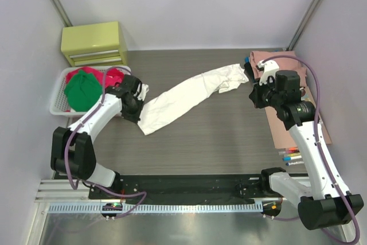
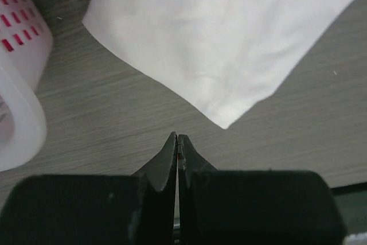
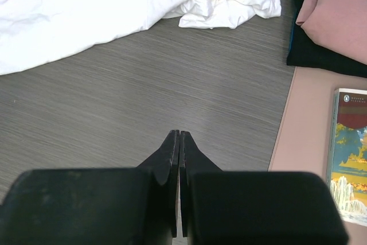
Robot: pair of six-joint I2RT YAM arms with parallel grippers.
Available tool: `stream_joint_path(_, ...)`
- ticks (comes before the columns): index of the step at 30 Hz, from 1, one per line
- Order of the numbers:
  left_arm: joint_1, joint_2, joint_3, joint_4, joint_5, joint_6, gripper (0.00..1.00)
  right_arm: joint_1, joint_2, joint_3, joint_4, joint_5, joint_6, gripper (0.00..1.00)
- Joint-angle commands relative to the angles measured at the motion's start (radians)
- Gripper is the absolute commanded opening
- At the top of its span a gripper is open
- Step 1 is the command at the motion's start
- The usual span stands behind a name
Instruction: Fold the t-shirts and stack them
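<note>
Top external view: the white t-shirt (image 1: 183,98) is seen strung unfolded across the worktop (image 1: 218,142) between the clenched, empty left tool (image 2: 177,137) and right tool (image 3: 179,134); flattening is judged next, with grips on its ends required.

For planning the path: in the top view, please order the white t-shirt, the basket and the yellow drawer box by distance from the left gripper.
1. white t-shirt, just right of the left gripper
2. white basket, to its left
3. yellow drawer box, back left corner
</note>
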Motion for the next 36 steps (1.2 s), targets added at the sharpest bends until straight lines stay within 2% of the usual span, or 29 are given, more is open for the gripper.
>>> stream_joint_path(1, 0.007, -0.051, 0.031, -0.145, 0.197, 0.057, 0.00, -0.004, -0.041, -0.012, 0.039, -0.010, 0.012, 0.04)
stream_joint_path(3, 0.015, -0.022, 0.040, -0.190, 0.244, 0.096, 0.00, -0.006, -0.050, -0.019, 0.039, -0.010, 0.012, 0.09)
stream_joint_path(6, 0.034, 0.013, 0.030, -0.211, 0.254, 0.104, 0.00, -0.012, -0.062, -0.028, 0.043, -0.018, 0.012, 0.25)
stream_joint_path(7, 0.037, 0.024, 0.028, -0.208, 0.252, 0.105, 0.03, -0.015, -0.064, -0.030, 0.043, -0.021, 0.012, 0.30)
stream_joint_path(8, 0.043, 0.032, 0.031, -0.208, 0.251, 0.104, 0.22, -0.014, -0.065, -0.033, 0.043, -0.021, 0.012, 0.39)
stream_joint_path(10, 0.049, 0.049, 0.039, -0.225, 0.238, 0.102, 0.42, -0.015, -0.070, -0.039, 0.043, -0.024, 0.008, 0.48)
stream_joint_path(11, 0.049, 0.059, 0.042, -0.230, 0.237, 0.103, 0.47, -0.017, -0.072, -0.047, 0.045, -0.024, 0.008, 0.49)
stream_joint_path(16, 0.049, 0.055, 0.025, -0.172, 0.195, 0.090, 0.55, -0.018, -0.073, -0.065, 0.056, -0.031, 0.008, 0.52)
stream_joint_path(21, 0.049, 0.134, 0.025, -0.129, 0.212, 0.070, 0.56, -0.020, -0.070, -0.062, 0.056, -0.039, 0.007, 0.53)
stream_joint_path(26, 0.047, 0.217, 0.057, -0.106, 0.286, 0.068, 0.54, -0.023, -0.069, -0.070, 0.059, -0.041, 0.002, 0.53)
stream_joint_path(30, 0.040, 0.227, 0.060, -0.078, 0.266, 0.080, 0.52, -0.029, -0.072, -0.081, 0.059, -0.056, 0.001, 0.53)
stream_joint_path(32, 0.034, 0.230, 0.062, -0.066, 0.243, 0.085, 0.46, -0.029, -0.072, -0.084, 0.060, -0.064, 0.001, 0.54)
stream_joint_path(33, 0.034, 0.234, 0.062, -0.063, 0.235, 0.087, 0.40, -0.029, -0.069, -0.085, 0.060, -0.067, 0.001, 0.54)
stream_joint_path(34, 0.034, 0.240, 0.060, -0.060, 0.232, 0.087, 0.14, -0.032, -0.069, -0.082, 0.060, -0.070, 0.001, 0.54)
stream_joint_path(35, 0.032, 0.244, 0.059, -0.056, 0.232, 0.085, 0.00, -0.032, -0.066, -0.081, 0.062, -0.070, 0.002, 0.54)
stream_joint_path(36, 0.034, 0.245, 0.056, -0.052, 0.220, 0.084, 0.00, -0.034, -0.064, -0.081, 0.060, -0.077, 0.004, 0.53)
